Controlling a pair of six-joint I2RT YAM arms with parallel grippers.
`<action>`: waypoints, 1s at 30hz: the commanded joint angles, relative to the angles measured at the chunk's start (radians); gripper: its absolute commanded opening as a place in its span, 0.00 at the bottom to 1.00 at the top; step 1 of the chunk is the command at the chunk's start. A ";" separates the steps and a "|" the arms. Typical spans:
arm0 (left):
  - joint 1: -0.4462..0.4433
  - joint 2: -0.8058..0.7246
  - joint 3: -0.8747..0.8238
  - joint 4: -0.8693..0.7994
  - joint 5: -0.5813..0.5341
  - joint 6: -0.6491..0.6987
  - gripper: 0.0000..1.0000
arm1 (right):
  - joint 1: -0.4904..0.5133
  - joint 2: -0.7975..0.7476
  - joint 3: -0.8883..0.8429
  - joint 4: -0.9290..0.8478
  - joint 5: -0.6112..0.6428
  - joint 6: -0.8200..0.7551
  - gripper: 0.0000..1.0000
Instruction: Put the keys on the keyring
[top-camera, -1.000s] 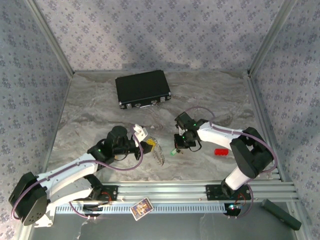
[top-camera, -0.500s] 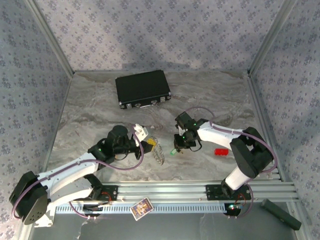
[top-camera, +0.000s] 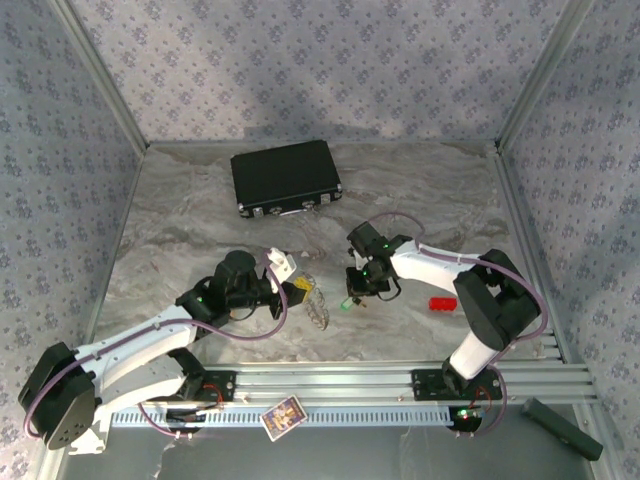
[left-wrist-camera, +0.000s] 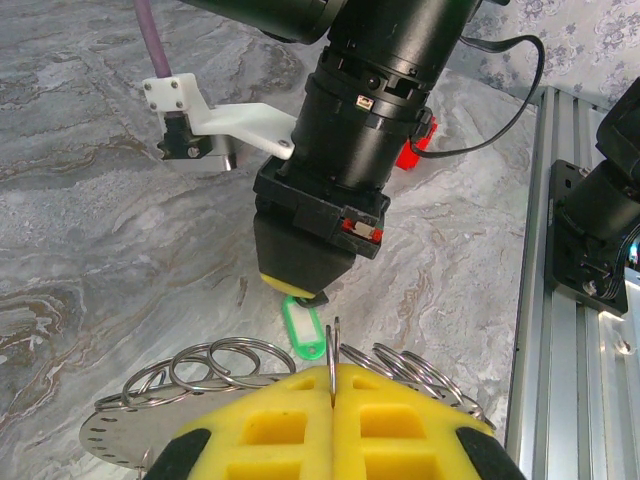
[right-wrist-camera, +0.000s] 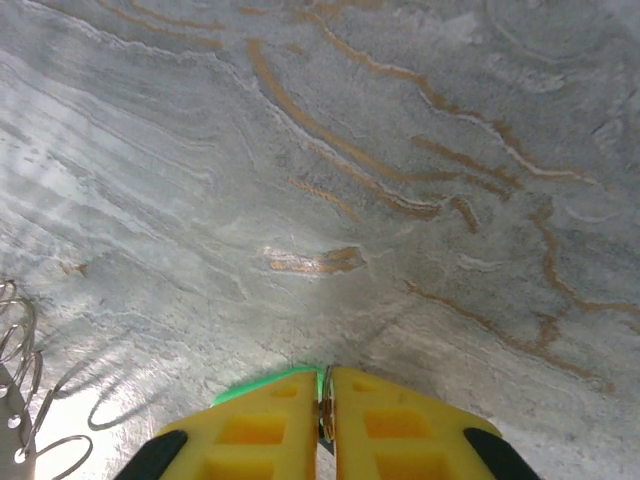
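Observation:
The keyring (left-wrist-camera: 225, 360) is a fan of silvery metal rings held up above the marble table. My left gripper (left-wrist-camera: 332, 375) is shut on one upright ring of it. In the top view the left gripper (top-camera: 300, 292) sits at the left end of the keyring (top-camera: 318, 310). The green-headed key (left-wrist-camera: 303, 325) lies flat on the table just beyond the keyring. My right gripper (left-wrist-camera: 300, 290) points straight down onto its far end. In the right wrist view the right gripper (right-wrist-camera: 325, 385) is slightly open around a thin metal loop, with the green key (right-wrist-camera: 265, 385) showing under its left finger.
A black case (top-camera: 286, 178) lies at the back of the table. A red block (top-camera: 441, 303) sits to the right of the right gripper. A card (top-camera: 282, 415) rests on the front rail (top-camera: 400, 385), and a dark bar (top-camera: 563, 428) lies at the front right.
The right arm has stayed over the green key. The left arm and the keyring have stayed still.

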 joint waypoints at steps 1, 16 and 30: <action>-0.003 -0.009 0.038 0.022 0.028 0.016 0.00 | -0.008 0.011 0.025 -0.034 0.003 -0.017 0.09; -0.004 -0.010 0.040 0.022 0.032 0.019 0.00 | -0.009 0.023 0.034 -0.050 0.002 -0.022 0.12; -0.006 -0.011 0.040 0.020 0.033 0.019 0.00 | -0.008 0.032 0.039 -0.051 -0.010 -0.027 0.10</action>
